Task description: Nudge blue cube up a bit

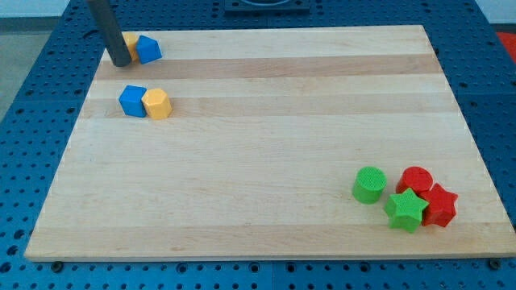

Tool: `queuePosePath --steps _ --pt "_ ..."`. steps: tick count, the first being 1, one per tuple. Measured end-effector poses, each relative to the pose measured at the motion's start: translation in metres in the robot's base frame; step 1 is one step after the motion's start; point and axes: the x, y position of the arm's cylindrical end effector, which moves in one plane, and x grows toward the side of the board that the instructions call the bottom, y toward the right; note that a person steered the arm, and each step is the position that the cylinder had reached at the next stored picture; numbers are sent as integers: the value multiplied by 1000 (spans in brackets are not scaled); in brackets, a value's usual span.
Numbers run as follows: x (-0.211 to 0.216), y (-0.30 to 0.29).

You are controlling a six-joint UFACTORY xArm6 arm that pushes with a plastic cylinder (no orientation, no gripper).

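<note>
The blue cube (133,101) lies near the board's upper left, touching a yellow hexagonal block (157,104) on its right. My tip (119,61) stands beyond the blue cube, a short gap away. It touches the left side of a yellow block (131,42), mostly hidden behind the rod. A second blue block (148,50), a triangular shape, sits right of that yellow block near the top edge.
A green cylinder (369,184), a green star (405,209), a red cylinder (416,180) and a red star (439,205) cluster at the lower right. The wooden board (266,145) lies on a blue perforated table.
</note>
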Motion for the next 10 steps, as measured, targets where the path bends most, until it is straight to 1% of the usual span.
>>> queuePosePath --steps 1,3,4,5,7,9,10 --pt "16 -16" --pt "108 -22" --pt "150 -35" --pt "171 -33" --pt "170 -32" --pt "142 -22" --pt "121 -21"
